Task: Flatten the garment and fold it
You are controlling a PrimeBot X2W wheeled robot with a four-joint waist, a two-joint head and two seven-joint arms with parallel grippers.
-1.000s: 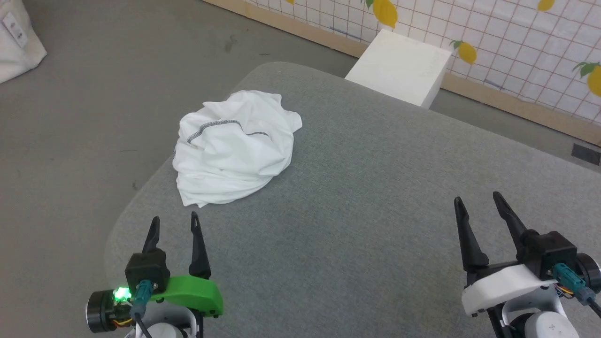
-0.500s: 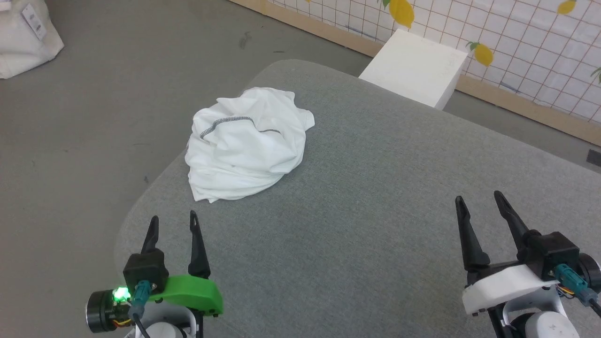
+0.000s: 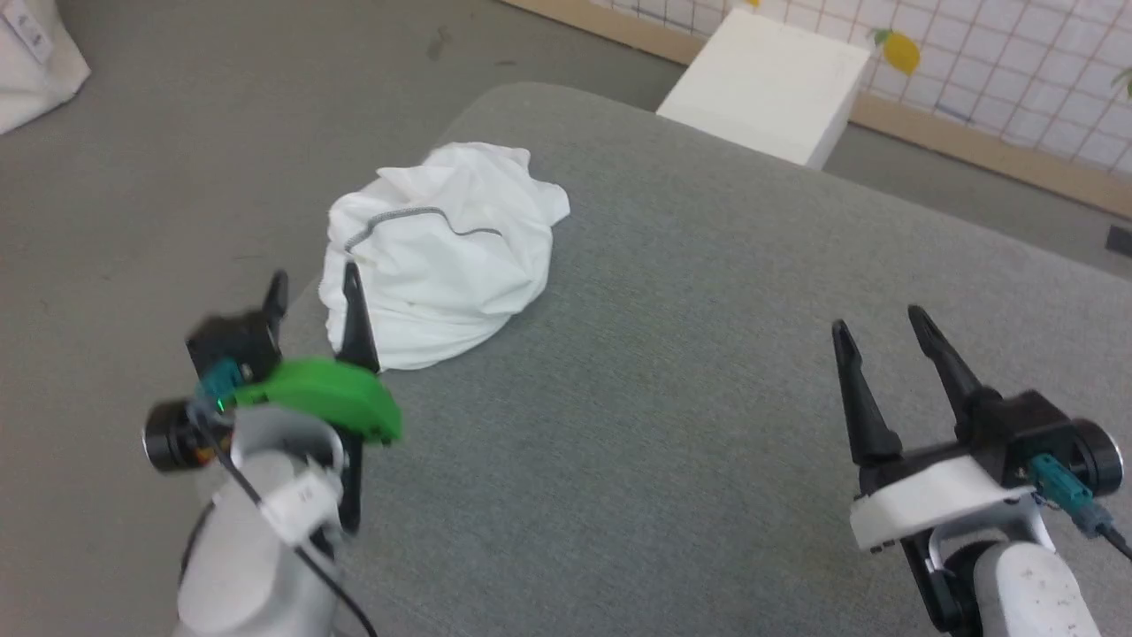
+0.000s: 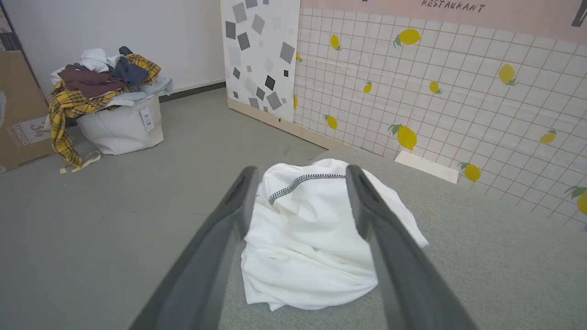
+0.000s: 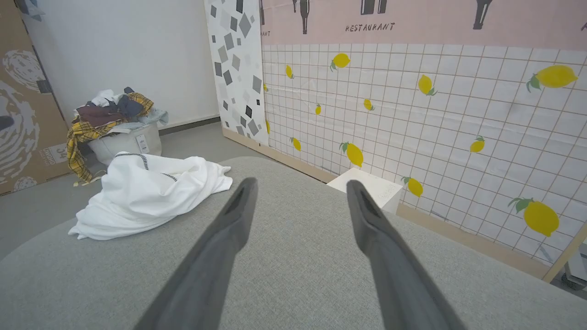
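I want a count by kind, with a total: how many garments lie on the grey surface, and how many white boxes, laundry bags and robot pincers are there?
garment: 1
white box: 1
laundry bag, full of clothes: 1
pincers, left pincer and right pincer, both open: 2
Total: 5

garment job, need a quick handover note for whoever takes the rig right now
Left hand: open, empty, pointed at the garment from its near side.
Right hand: open, empty, over the bare grey surface, well apart from the garment.
Garment: crumpled white heap near the surface's left edge; white box sits beyond the far edge.
Done: nothing yet, no part flattened.
Left: grasp, spread flat, fold.
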